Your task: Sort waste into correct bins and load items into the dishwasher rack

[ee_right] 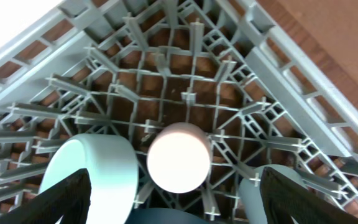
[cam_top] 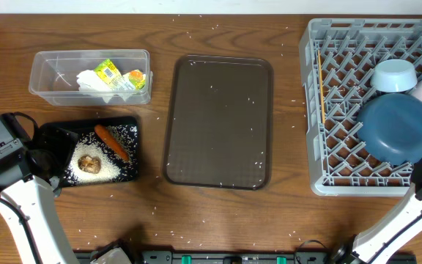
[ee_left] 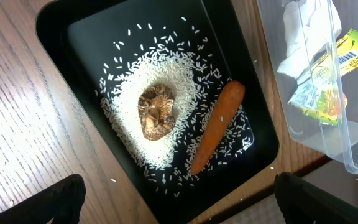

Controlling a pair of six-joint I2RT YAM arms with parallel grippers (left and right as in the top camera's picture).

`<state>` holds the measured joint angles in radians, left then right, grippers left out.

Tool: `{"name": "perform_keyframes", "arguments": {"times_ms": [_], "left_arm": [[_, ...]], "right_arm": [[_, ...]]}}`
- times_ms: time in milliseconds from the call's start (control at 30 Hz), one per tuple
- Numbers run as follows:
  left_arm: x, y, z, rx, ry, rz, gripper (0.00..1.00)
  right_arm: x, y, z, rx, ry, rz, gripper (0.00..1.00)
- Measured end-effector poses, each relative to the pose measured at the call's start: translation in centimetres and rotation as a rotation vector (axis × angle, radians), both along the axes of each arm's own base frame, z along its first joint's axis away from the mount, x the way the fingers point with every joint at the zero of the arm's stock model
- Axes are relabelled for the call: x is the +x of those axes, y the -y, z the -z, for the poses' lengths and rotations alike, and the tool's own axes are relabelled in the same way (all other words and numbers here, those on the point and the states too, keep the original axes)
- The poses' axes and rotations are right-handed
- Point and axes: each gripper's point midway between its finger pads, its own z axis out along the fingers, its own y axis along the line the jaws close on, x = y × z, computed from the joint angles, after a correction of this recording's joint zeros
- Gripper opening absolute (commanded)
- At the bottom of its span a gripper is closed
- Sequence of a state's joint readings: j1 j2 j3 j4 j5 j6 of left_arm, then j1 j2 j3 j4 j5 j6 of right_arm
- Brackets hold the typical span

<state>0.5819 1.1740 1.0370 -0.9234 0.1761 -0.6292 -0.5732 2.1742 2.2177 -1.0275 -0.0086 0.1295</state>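
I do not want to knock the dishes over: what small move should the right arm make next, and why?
Probably lift the right claw straight up, out of the rack. Its fingers stand wide on both sides of the white cup without touching it, and the cup rests in the rack, so it seems released.

The yellow-green printed wrapper bears a barcode and small print, none of it legible.

clear plastic tub, glossy black tray, wood-grain table.
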Motion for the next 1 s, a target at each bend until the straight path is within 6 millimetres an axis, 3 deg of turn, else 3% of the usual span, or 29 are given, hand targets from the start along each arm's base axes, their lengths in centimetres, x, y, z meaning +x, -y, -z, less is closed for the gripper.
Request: {"name": "perform_keyframes", "arguments": {"times_ms": [200,333,400,533,633,733,833,1000], "left_arm": [[0.0,0.0,0.0,0.000,0.000,0.000,0.98],[0.0,0.0,0.0,0.000,0.000,0.000,0.98],[0.0,0.0,0.0,0.000,0.000,0.000,0.98],[0.0,0.0,0.0,0.000,0.000,0.000,0.98],[0.0,0.0,0.0,0.000,0.000,0.000,0.98],[0.0,0.0,0.0,0.000,0.000,0.000,0.98],[0.0,0.0,0.0,0.000,0.000,0.000,0.98],[0.0,0.0,0.0,0.000,0.000,0.000,0.98]], "right_arm": [[0.4,-1.7,0.3,0.017,-0.021,-0.032,0.76],[1.3,-3.9,-0.6,0.034,0.006,-0.082,0.76],[1.9,-5.8,-2.4,0.039,0.048,-0.126,0.79],[2.0,-11.6,-9.9,0.037,0.206,-0.235,0.86],[-1.2,-17.2,-16.6,0.051,0.313,-0.312,0.93],[-6.0,-21.4,-20.0,0.083,0.323,-0.364,0.94],[-10.3,-24.2,-20.1,0.139,0.254,-0.392,0.95],[-15.1,-27.2,-16.7,0.245,0.029,-0.407,0.99]]}}
